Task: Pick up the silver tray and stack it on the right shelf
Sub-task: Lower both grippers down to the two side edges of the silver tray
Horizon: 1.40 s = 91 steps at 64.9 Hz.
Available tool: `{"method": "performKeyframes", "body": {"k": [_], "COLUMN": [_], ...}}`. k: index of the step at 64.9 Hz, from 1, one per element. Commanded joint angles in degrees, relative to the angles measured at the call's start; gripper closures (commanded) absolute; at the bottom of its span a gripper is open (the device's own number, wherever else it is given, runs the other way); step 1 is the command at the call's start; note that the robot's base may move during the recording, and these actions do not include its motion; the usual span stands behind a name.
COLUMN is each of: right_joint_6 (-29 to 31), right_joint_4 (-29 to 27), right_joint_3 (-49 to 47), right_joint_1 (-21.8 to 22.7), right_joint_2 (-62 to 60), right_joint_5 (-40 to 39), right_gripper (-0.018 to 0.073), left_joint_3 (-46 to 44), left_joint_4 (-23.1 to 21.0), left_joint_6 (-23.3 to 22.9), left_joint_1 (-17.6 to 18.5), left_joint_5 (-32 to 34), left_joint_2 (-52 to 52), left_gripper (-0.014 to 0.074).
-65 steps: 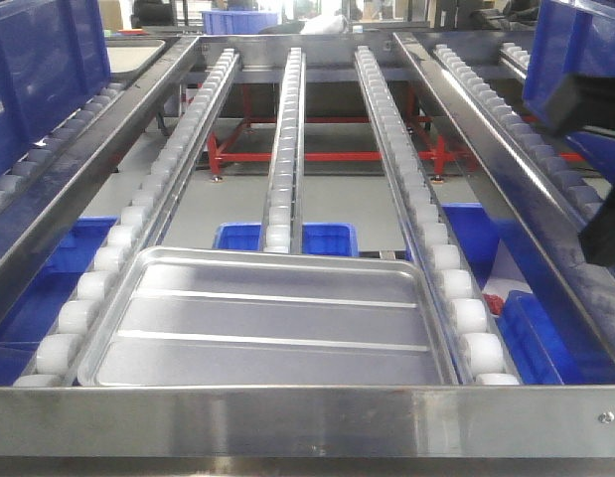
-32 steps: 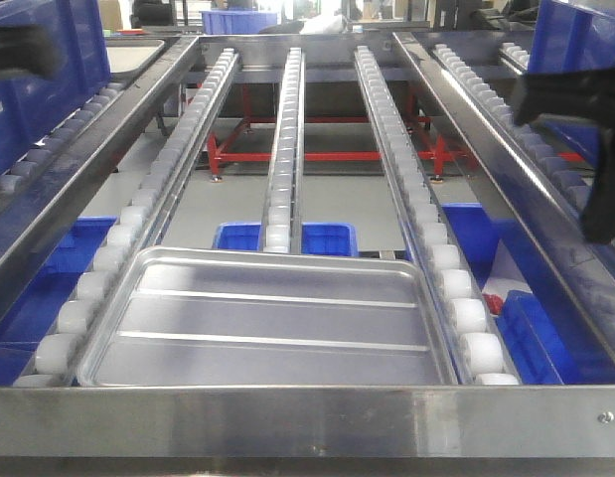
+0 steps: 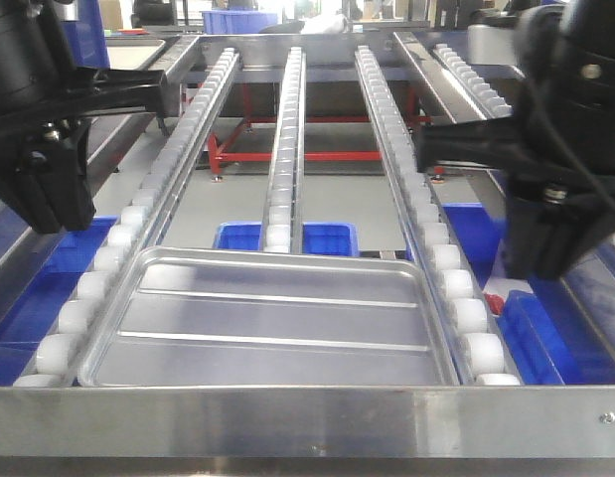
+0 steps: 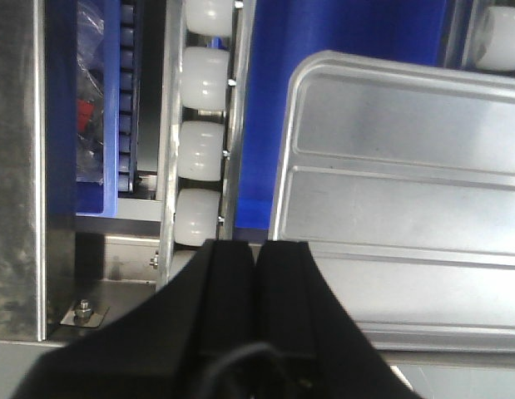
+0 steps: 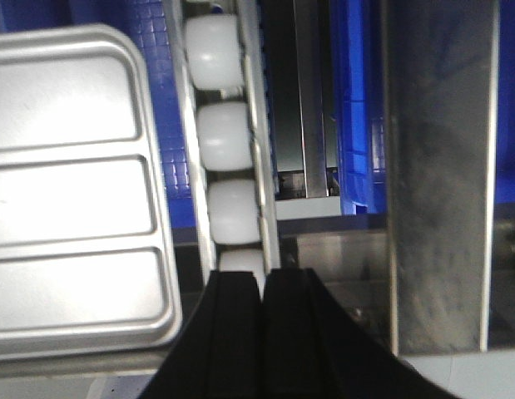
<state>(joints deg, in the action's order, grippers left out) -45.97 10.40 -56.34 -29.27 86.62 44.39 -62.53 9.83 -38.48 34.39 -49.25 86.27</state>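
- Both my claws, left gripper (image 4: 255, 247) and right gripper (image 5: 264, 280), are pinched closed on nothing
- Silver tray (image 3: 267, 318) lies on the roller tracks (image 3: 282, 149), against the front rail (image 3: 287, 417)
- Grab and stacking are both left to do, I judge

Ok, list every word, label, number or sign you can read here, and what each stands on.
No text can be read in any view.
The silver tray, the front rail of the right shelf, the white rollers and the blue bins show no print.
The small red item in the left wrist view is too blurred to tell whether it bears any.
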Motion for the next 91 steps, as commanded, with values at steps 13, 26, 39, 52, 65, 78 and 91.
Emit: {"method": "performKeyframes", "body": {"k": [13, 26, 39, 52, 65, 78, 91], "right_joint_6": [7.5, 7.5, 7.4, 7.4, 7.4, 7.4, 7.4], "right_joint_4": [-5.7, -5.9, -5.9, -5.9, -5.9, -5.9, -5.9], "right_joint_3": [-5.0, -5.0, -5.0, -4.9, -4.9, -4.9, -4.9], "right_joint_1": [-0.1, -0.1, -0.1, -0.1, -0.1, -0.1, -0.1], "right_joint_2": [1.3, 3.5, 3.7, 3.7, 5.4, 6.3, 7.0], "right_joint_5": [-0.3, -4.1, -7.7, -9.4, -9.2, -7.3, -6.9], "right_gripper": [0.05, 0.05, 0.0501, 0.0501, 0.0501, 0.0501, 0.0501], "left_joint_3": [-1.9, -1.9, -1.9, -2.0, -3.0, -6.6, -6.9], "left_joint_4": [0.9, 0.6, 0.2, 0.0, 0.5, 0.7, 3.2], "left_joint_6": [-0.9, -0.4, -0.4, -0.4, -1.5, -1.5, -1.5], "left_joint_1": [0.4, 0.7, 0.7, 2.4, 2.8, 2.8, 2.8], "left_joint_5": [1.1, 0.8, 1.4, 1.9, 1.3, -0.2, -3.8], "left_joint_2": [-0.6, 1.7, 1.9, 1.9, 3.7, 7.2, 8.8], "left_gripper": [0.0697, 0.0697, 0.0697, 0.0696, 0.0696, 0.0697, 0.0697]}}
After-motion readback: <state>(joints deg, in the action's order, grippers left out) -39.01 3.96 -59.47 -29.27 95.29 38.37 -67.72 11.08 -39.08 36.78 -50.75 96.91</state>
